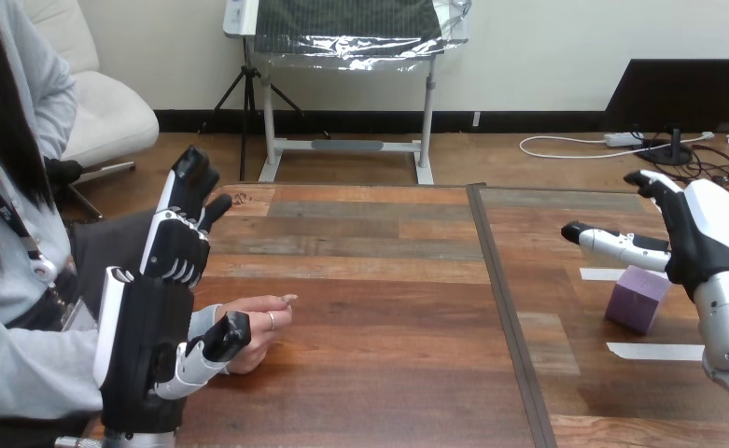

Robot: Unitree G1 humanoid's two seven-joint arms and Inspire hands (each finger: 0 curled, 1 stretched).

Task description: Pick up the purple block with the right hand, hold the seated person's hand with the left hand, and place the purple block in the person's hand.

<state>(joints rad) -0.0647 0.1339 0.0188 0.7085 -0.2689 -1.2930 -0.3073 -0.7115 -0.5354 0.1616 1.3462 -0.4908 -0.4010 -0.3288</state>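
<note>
Head view: the purple block (637, 297) looks light and hard; its flat sides should be gripped by the wide-open right hand (704, 238).

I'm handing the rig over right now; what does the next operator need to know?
Left hand: open, fingers straight, thumb by the person's hand, which rests on the table; no hold seen.
Right hand: open, above the purple block, not gripping it.
Block lies on the table at the right.
Done: nothing. Left: grasp block, hold the person's hand, place block in it.
</note>
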